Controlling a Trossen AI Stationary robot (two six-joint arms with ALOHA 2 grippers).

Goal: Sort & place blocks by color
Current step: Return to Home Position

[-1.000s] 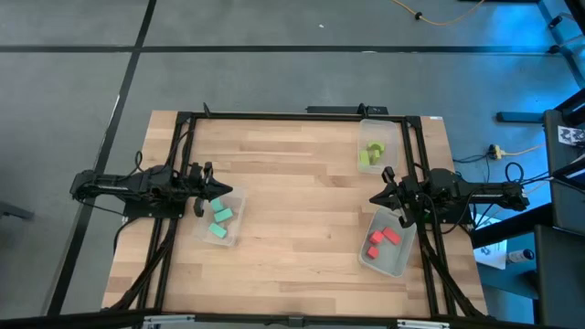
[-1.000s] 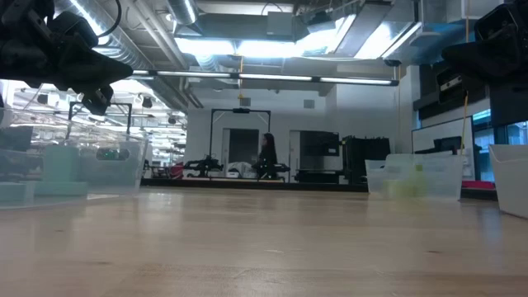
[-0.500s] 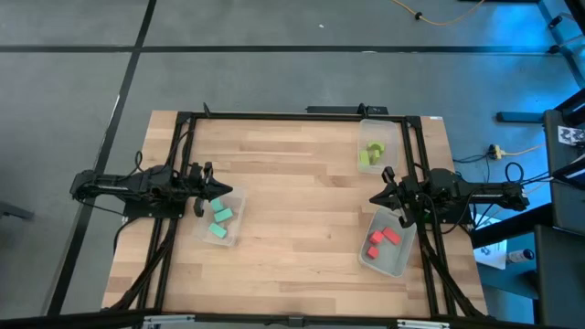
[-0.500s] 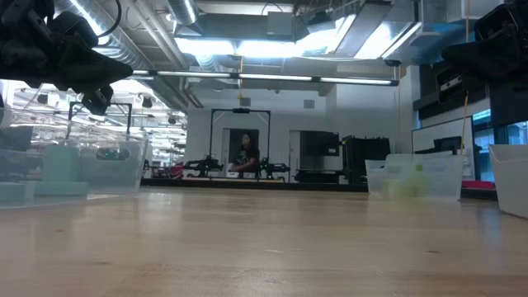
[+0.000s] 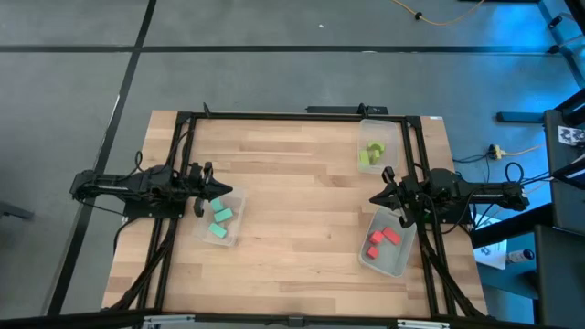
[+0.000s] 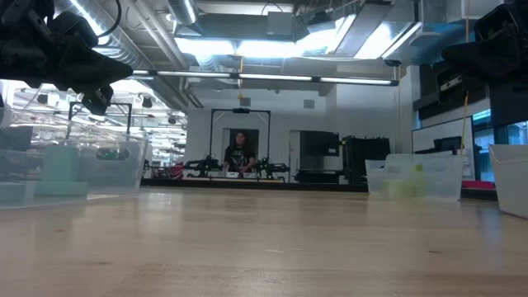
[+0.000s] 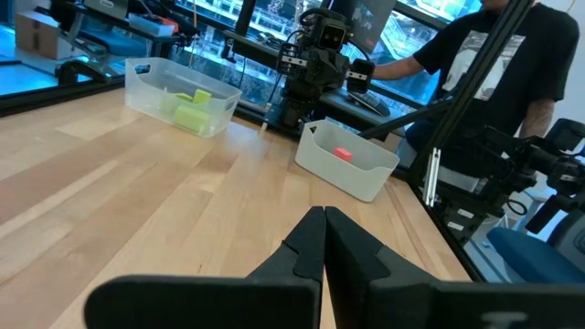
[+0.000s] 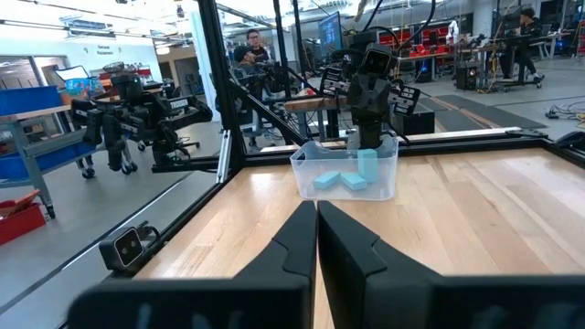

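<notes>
Three teal-green blocks lie in a clear tub at the table's left. Lime blocks lie in a clear tub at the far right, and red-pink blocks in a grey tub at the near right. My left gripper hangs shut above the far end of the teal tub, pointing level toward the right. My right gripper hangs shut between the two right tubs, pointing level toward the left. Neither holds anything.
The middle of the wooden table lies bare between the tubs. A black frame runs along the table's far edge and sides. A person stands far back in the room.
Both arms and all blocks have kept still. Only the person in the room behind the table has moved.
</notes>
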